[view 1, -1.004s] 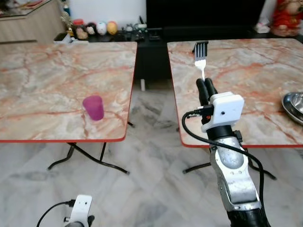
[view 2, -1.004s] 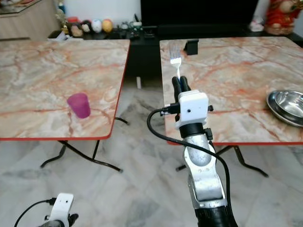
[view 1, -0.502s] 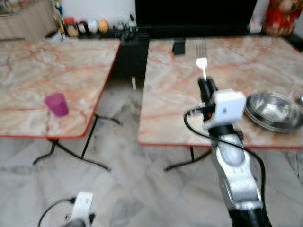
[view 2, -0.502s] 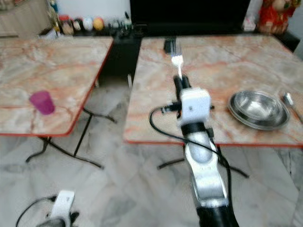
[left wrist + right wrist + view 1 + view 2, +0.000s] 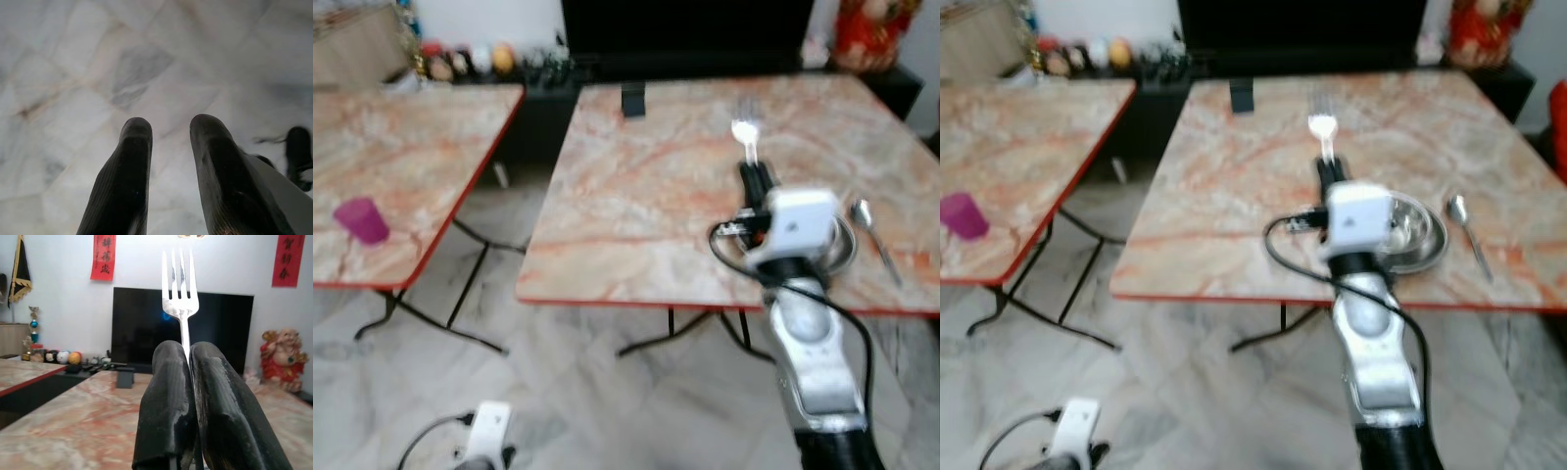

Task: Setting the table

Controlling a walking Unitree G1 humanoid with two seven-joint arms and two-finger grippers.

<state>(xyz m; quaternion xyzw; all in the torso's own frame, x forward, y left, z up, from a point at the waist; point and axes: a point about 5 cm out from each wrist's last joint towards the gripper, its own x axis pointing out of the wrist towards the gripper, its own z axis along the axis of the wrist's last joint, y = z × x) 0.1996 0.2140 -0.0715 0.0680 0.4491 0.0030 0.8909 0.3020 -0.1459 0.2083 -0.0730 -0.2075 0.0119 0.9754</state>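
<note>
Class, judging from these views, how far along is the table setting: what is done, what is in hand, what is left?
Done: a bowl and spoon lie on the right table. In hand: the right gripper holds a fork upright. Left: laying the fork down; the cup sits on the other table. The left gripper hangs idle.

Bowl (image 5: 1417, 227) on the worktop (image 5: 1234, 186) at one o'clock, spoon (image 5: 1467, 233) just right; cup (image 5: 962, 215) at ten o'clock.

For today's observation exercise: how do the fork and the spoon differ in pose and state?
The fork stands upright, tines up, clamped in the right end effector; the spoon lies flat on the marble table. The fork is held above the table; the spoon rests beside the steel bowl. Both are silver cutlery.
</note>
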